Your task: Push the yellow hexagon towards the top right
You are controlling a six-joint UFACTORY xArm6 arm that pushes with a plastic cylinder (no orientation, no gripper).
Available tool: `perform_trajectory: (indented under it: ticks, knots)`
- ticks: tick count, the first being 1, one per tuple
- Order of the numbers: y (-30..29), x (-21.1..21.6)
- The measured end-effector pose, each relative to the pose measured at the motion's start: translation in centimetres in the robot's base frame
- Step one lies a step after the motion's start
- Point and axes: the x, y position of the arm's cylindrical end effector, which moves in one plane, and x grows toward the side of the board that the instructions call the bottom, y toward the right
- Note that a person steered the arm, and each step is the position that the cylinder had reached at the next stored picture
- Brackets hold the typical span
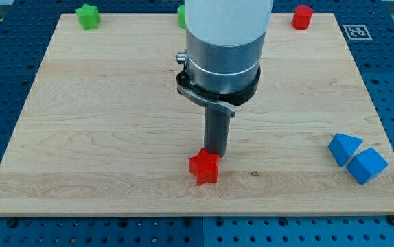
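Observation:
No yellow hexagon shows in the camera view; it may be hidden behind the arm. My tip (215, 151) is at the lower middle of the wooden board (114, 137), touching the top edge of a red star block (204, 167) just below it. The arm's grey body (223, 48) hangs over the top middle of the board and hides what lies behind it.
A green star block (86, 16) sits at the top left. A second green block (181, 15) peeks out at the arm's left edge. A red hexagon-like block (302, 16) sits at the top right. Two blue blocks (357, 158) lie together at the lower right.

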Motion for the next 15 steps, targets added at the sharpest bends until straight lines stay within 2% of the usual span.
perform_trajectory:
  ticks: [2, 4, 6, 9, 10, 11, 13, 15]
  knots:
    - [-4.9, -5.0]
    - [-5.6, -10.4]
    - [-7.2, -13.4]
    - [-0.5, -13.4]
    - [-0.6, -13.6]
    - [-0.8, -15.3]
    - [4.2, -16.3]
    - [5.8, -18.7]
